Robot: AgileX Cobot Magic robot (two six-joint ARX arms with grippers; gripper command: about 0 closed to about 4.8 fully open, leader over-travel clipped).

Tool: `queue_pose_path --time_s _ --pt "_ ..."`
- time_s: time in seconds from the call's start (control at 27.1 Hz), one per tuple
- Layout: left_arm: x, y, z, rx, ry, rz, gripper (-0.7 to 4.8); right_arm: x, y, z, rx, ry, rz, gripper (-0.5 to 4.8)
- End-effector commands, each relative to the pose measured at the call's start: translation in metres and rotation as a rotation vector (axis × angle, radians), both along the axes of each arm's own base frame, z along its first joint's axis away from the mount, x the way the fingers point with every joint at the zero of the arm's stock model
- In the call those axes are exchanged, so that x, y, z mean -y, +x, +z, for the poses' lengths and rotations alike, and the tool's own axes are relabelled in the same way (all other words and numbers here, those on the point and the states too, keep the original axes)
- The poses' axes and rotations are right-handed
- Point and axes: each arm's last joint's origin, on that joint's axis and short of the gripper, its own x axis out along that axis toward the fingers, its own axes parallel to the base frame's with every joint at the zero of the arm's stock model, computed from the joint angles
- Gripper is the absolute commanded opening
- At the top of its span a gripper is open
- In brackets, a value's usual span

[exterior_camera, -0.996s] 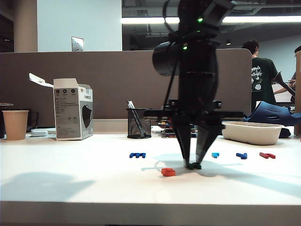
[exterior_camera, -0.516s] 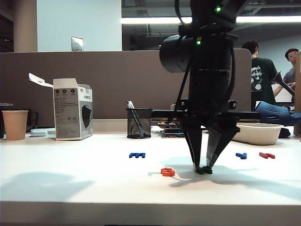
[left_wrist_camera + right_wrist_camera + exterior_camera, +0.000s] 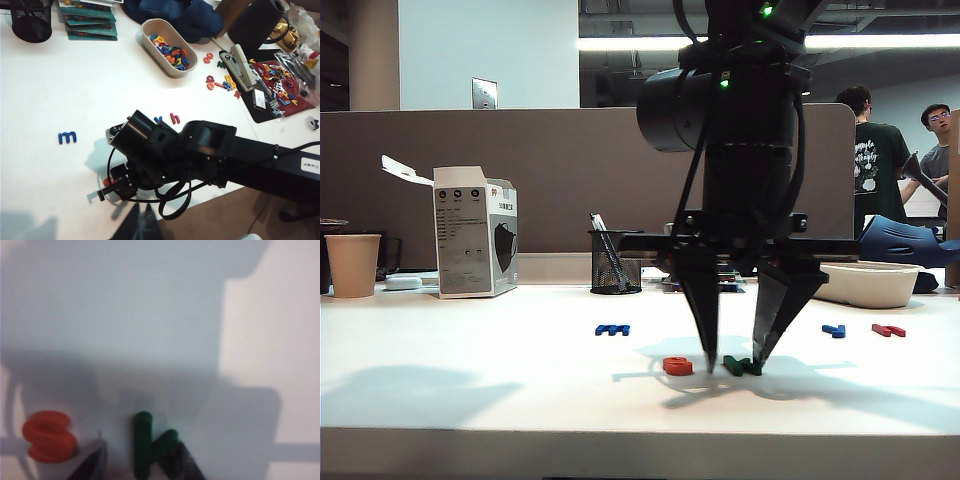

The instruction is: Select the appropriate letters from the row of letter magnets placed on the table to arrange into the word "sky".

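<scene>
Right gripper: jaws spread, straddling green k flat on table.
Green k: stem parallel to fingers.
Orange-red s: just beside k.
Left gripper: only dark tip seen.

You have a white table in front of you. On it lie an orange-red letter and a dark green letter, the green one between the black fingers of the right gripper. Farther back you can see a blue letter, a dark blue letter and a red letter. Your left gripper shows only as a dark tip in its wrist view. The pen holder is black mesh, the cup tan, the box white and grey, the tray cream.
</scene>
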Motion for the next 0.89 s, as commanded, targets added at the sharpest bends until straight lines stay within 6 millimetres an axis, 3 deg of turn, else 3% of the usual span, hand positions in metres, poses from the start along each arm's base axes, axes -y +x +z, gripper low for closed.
queue_pose_path --time_s 0.04,0.26,0.63,0.89 --pt "-0.001 0.000 0.001 0.005 -0.009 0.004 -0.05 0.001 -0.002 -0.005 -0.038 -0.011 -0.004 1.90" --pt "-0.001 0.000 0.001 0.005 -0.008 0.004 -0.05 0.010 0.001 0.008 -0.003 0.002 -0.024 1.90" --pt "-0.001 0.000 0.001 0.005 -0.008 0.004 -0.05 0.034 0.014 0.057 0.157 0.024 -0.049 1.91" --pt "-0.001 0.000 0.001 0.003 -0.005 0.004 -0.05 0.083 0.050 0.062 0.246 0.005 -0.189 1.90"
